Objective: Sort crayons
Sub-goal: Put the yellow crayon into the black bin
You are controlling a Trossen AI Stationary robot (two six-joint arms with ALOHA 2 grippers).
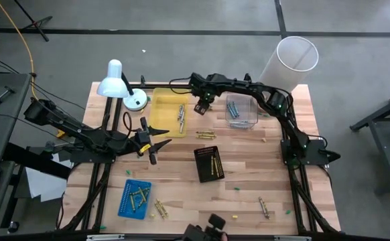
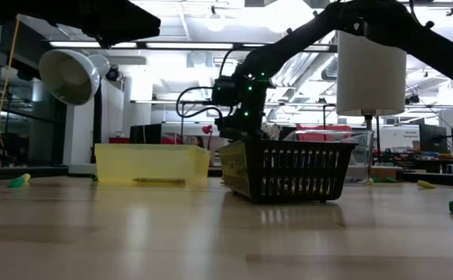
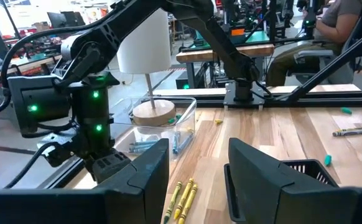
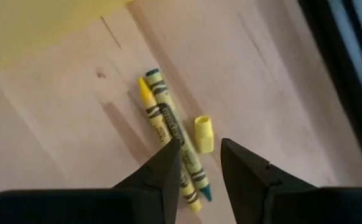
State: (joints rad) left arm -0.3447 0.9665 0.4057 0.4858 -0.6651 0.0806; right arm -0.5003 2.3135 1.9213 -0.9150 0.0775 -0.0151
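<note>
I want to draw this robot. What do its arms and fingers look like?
Both arms are dark, jointed and thin, with black cables along them. The right arm glows with small green lights. The left gripper and right gripper each have two dark, flat, wedge-shaped fingers.

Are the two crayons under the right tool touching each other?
Touching. The right wrist view shows the yellow crayon pressed side by side against the green-tipped crayon, no gap visible. The right tool hovers over them.

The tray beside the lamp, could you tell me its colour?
Yellow tray, seen best in the high view.
</note>
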